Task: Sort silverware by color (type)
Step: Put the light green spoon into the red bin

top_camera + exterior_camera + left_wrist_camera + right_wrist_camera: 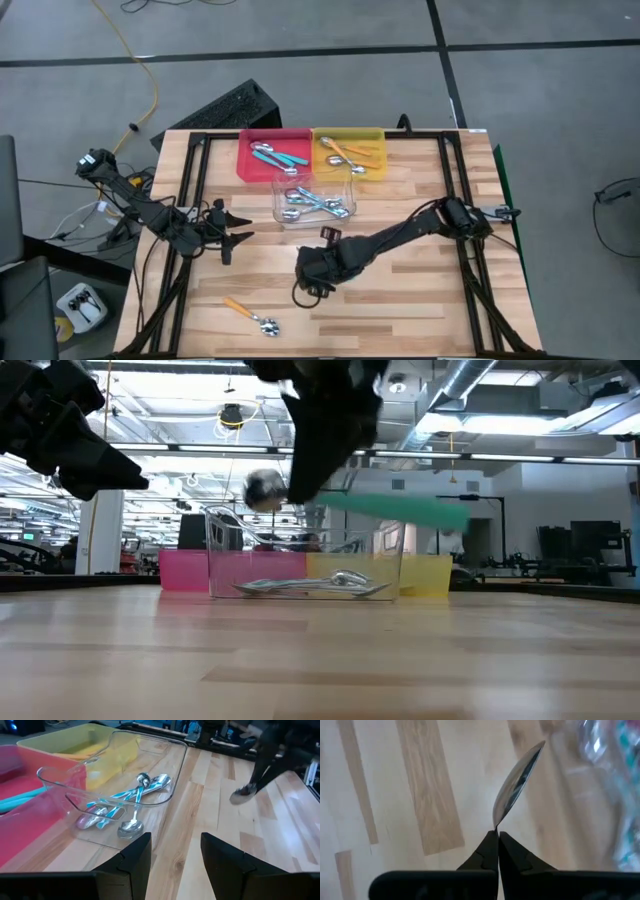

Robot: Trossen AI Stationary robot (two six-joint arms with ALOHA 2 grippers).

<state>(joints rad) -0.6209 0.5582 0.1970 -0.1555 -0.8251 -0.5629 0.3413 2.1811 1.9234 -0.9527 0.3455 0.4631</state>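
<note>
The right hand (497, 836) pinches a teal-handled spoon (516, 782), shiny bowl up; the left hand (172, 851) gapes.

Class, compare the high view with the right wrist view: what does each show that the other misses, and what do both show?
Only the high view shows the red tray, the yellow tray, an orange spoon lying alone on the table, and the left gripper waiting open by the table's left edge. Only the right wrist view shows the held spoon, its bowl sticking out past the right gripper, which is shut on it. Both show the wooden table and the clear tray, though the wrist view catches only a blurred corner.
</note>
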